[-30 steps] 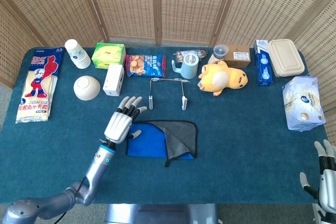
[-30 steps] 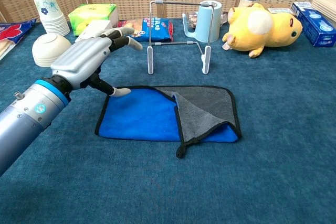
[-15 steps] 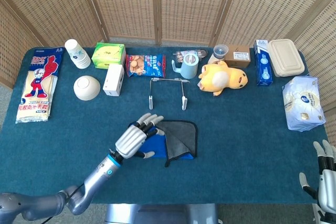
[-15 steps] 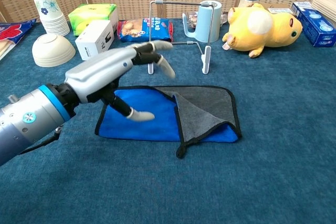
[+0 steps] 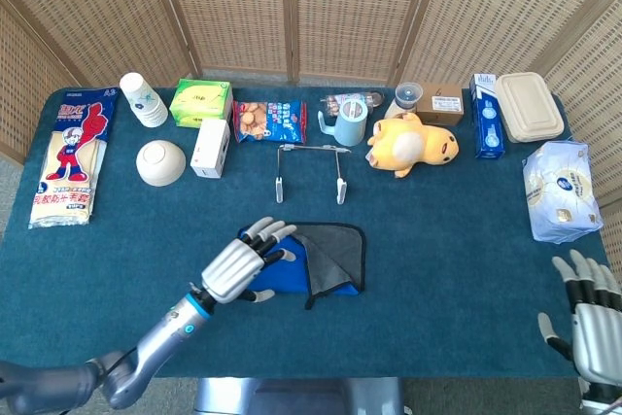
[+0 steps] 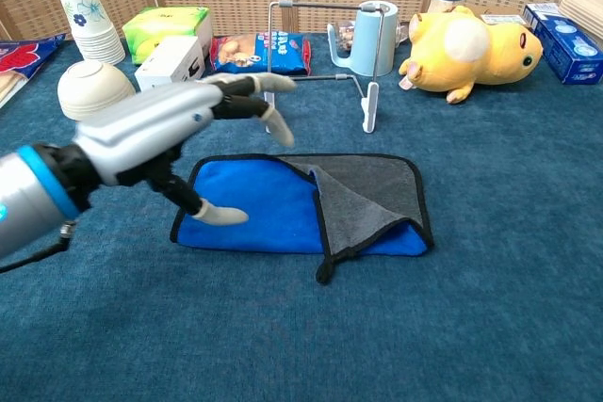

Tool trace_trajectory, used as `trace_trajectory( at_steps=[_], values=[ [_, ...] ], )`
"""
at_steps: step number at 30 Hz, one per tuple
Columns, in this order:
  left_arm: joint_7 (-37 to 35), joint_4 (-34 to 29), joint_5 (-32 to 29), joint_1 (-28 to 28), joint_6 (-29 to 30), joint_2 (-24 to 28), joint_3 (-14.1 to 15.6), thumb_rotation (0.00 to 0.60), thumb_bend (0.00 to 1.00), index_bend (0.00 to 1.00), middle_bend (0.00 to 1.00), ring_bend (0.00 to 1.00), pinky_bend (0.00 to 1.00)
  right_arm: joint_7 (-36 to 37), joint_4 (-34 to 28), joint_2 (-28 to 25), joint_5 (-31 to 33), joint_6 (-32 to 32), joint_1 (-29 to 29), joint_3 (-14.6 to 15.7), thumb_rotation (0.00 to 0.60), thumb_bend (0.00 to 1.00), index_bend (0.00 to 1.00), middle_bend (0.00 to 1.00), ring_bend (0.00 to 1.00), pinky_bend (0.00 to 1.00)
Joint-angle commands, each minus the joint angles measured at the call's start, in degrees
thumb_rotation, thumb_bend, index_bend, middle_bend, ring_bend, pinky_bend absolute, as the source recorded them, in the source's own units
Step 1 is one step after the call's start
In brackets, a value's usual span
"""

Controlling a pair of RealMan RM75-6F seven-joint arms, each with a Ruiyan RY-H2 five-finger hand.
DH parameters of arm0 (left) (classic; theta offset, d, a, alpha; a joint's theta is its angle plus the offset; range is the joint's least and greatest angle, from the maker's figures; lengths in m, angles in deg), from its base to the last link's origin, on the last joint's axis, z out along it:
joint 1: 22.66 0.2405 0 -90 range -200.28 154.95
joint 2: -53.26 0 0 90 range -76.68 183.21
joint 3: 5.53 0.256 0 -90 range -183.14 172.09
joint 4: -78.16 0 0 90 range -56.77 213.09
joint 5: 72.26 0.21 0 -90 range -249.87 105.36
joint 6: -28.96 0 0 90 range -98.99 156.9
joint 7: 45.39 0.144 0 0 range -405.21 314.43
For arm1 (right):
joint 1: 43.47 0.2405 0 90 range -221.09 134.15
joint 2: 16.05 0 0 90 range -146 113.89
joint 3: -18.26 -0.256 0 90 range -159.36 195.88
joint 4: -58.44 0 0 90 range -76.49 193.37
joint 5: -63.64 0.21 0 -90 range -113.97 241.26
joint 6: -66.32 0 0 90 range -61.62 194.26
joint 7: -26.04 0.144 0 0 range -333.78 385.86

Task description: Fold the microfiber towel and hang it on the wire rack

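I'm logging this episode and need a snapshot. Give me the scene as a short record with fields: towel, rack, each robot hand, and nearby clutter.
towel: microfiber towel flat on the table, blue side up, right part folded over showing grey
rack: wire rack upright behind the towel, nothing hanging on it
left robot hand: left robot hand over the towel's left part, fingers spread, holding nothing
right robot hand: right robot hand at the table's near right corner, fingers apart, holding nothing
clutter: yellow plush toy, white bowl
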Motion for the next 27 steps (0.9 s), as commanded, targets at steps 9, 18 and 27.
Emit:
trace_trajectory(
  at_steps=[9,18,27],
  values=[
    [4.5,-10.14,-1.63,8.51,8.46,14.64,3.16,0.6,0.24,0.3,0.08,0.0,0.0,-1.45,-0.73,1.69,-2.23,-15.54,10.98,-0.43,0.6,0.3,0.16,0.08,0.0,0.0],
    [4.63,-14.82,-1.72,14.15,15.81,22.75,3.21,0.6,0.24,0.32,0.1,0.0,0.0,-4.8,-2.3,6.49,-1.62,-26.92,19.43,-1.05,0.6,0.27,0.16,0.08,0.0,0.0],
    [2.46,-15.01,-1.92,16.78,17.95,24.36,2.18,0.6,0.24,0.32,0.11,0.0,0.0,-9.71,-4.37,11.09,1.88,-34.98,26.16,-2.13,0.6,0.26,0.16,0.07,0.0,0.0]
  ],
)
